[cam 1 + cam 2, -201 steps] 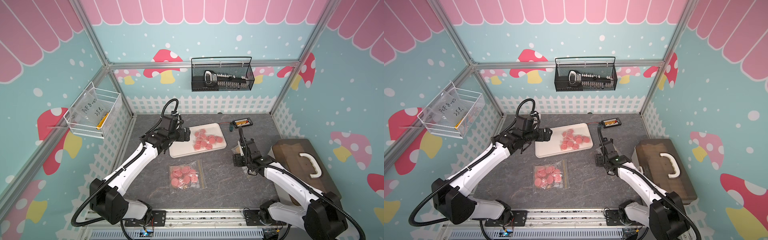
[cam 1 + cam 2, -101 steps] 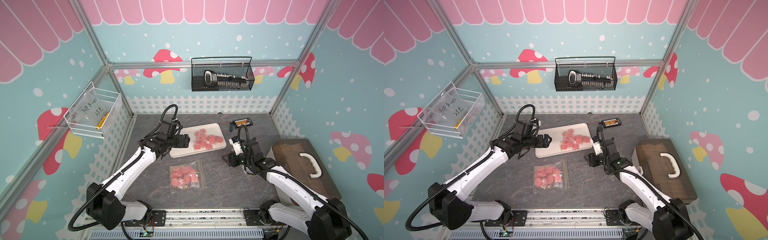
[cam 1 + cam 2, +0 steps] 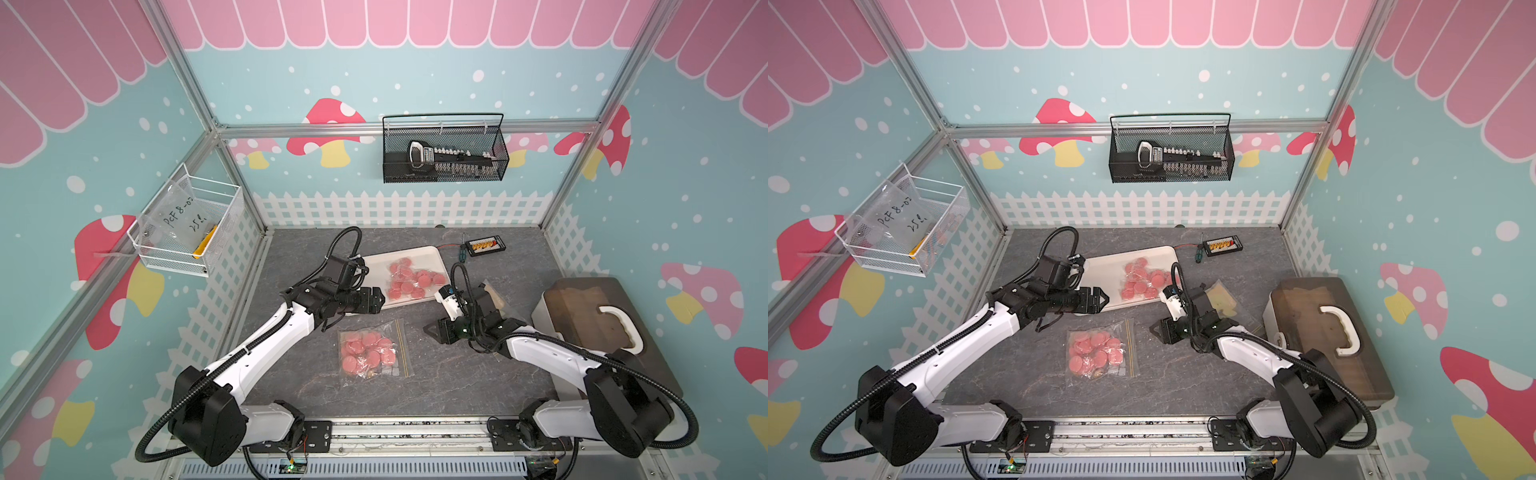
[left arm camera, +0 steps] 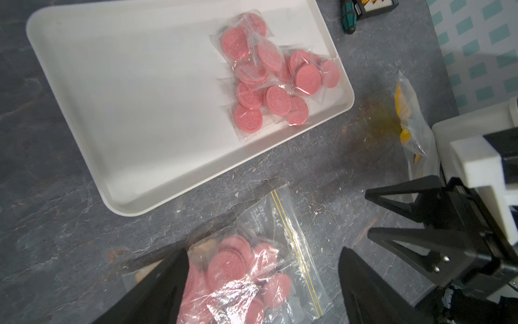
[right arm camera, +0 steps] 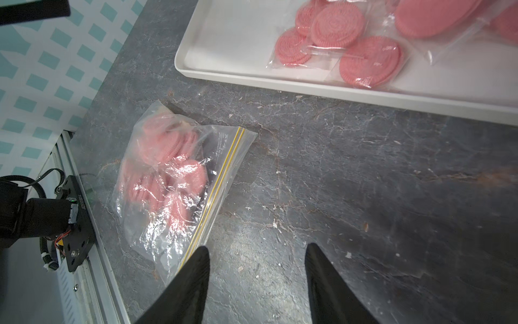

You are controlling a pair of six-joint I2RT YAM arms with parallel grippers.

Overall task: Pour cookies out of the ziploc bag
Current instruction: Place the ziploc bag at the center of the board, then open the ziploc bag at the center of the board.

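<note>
- Spreading under everything, the grey counter (image 3: 457, 386) is offering open room between the two arms and along its near edge.
- A brown case (image 3: 582, 307) with a white handle is sitting at the counter's right edge, and the right arm is covering its near corner in both top views.
- The white tray (image 3: 409, 252) is lying toward the back. The left arm is hiding its near left corner in both top views, while the left wrist view is showing that corner bare.
- The ziploc bag (image 3: 374, 351) is lying flat just in front of the tray, apart from it, with neither hand gripping it.
- A crumpled clear bag (image 4: 412, 112) with yellow inside is lying beside the right arm, which is largely hiding it from above.
- The left hand (image 3: 376, 298) is hovering over the tray's near edge, jaws spread wide and empty.
- The right hand (image 3: 430, 332) is hovering just right of the ziploc bag, jaws apart and empty. In its wrist view one finger (image 5: 190, 283) is overlapping the bag's zip corner, and contact is hard to judge.
- Some cookies (image 3: 409, 280) are resting on the tray's right half, singly wrapped. The rest (image 3: 1096, 351) are sitting inside the ziploc bag.
</note>
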